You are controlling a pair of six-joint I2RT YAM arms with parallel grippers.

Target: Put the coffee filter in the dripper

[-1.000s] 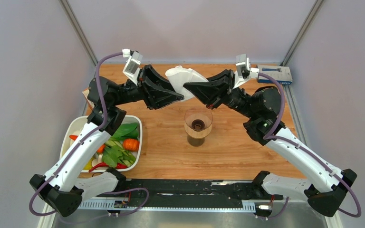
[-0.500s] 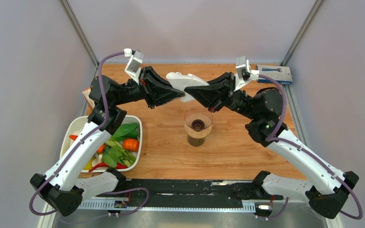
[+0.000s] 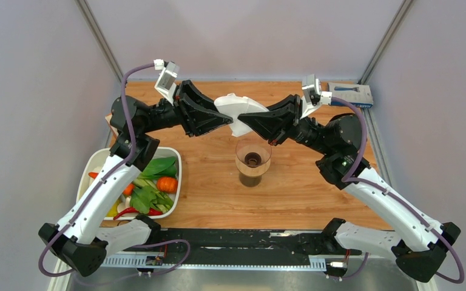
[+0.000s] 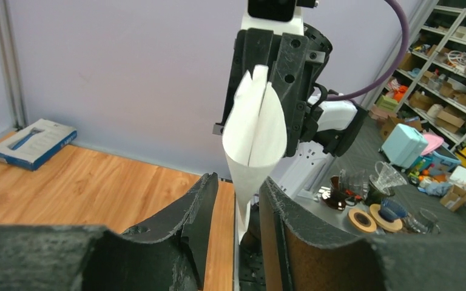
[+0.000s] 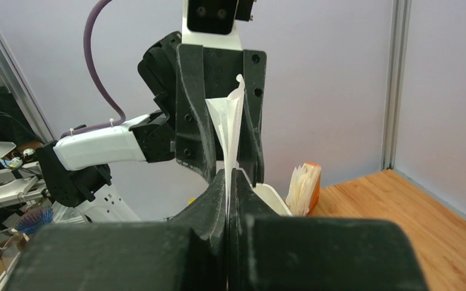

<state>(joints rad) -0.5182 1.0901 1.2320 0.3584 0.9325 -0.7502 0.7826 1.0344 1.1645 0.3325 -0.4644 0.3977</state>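
Top view: coffee filter [image 3: 236, 109], white and part-opened, is up in the air between left fingers [image 3: 217, 120] and right fingers [image 3: 256, 119], just beyond the dripper [image 3: 253, 159].
Left wrist: filter is a cone, tip down between the spread left fingers; contact unclear.
Right wrist: right fingers pinch 1 edge; its tip is hidden.

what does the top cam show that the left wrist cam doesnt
Only the top view: the dripper and the vegetable tray. Only the left wrist view: the coffee filter opened into a cone, its tip between the parted fingers of the left gripper. Both: the coffee filter, the right gripper holding it, and the blue box.
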